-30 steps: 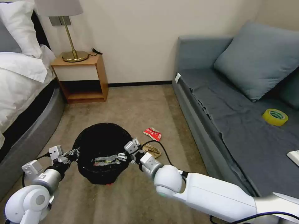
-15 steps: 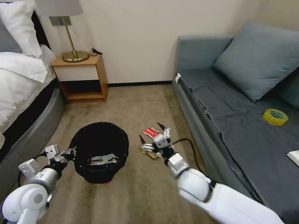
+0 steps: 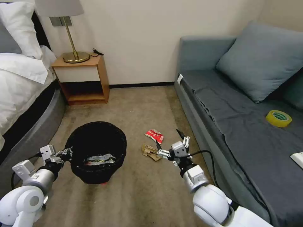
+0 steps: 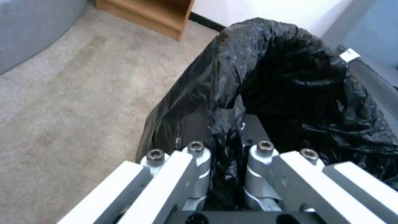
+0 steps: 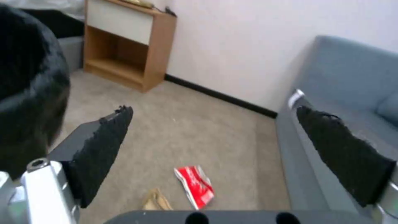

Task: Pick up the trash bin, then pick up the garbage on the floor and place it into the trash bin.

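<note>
The trash bin [image 3: 98, 148], lined with a crinkly black bag, is held up left of centre off the floor [image 3: 142, 107], with litter [image 3: 100, 159] lying inside it. My left gripper [image 3: 68, 153] is shut on its near-left rim, and the left wrist view shows the bag [image 4: 290, 77] pinched in that gripper [image 4: 226, 124]. To the right of the bin, my right gripper [image 3: 169, 140] hangs open and empty above the carpet. Just beyond it lie two pieces of garbage: a red-and-white packet [image 3: 154, 135] [image 5: 195, 185] and crumpled brown paper [image 3: 151, 152] [image 5: 156, 200]. The wide-open right gripper [image 5: 215, 112] frames both.
A grey sofa [image 3: 240, 126] runs along the right, with a yellow tape roll [image 3: 278, 118] and a white object [image 3: 298, 159] on its seat. A wooden nightstand [image 3: 83, 78] with a lamp stands at the back wall. The bed [image 3: 22, 94] borders the left.
My right gripper left the bin's opening, where a wrapper now lies, and swung right to hang over the floor litter. The bin and left gripper shifted slightly left.
</note>
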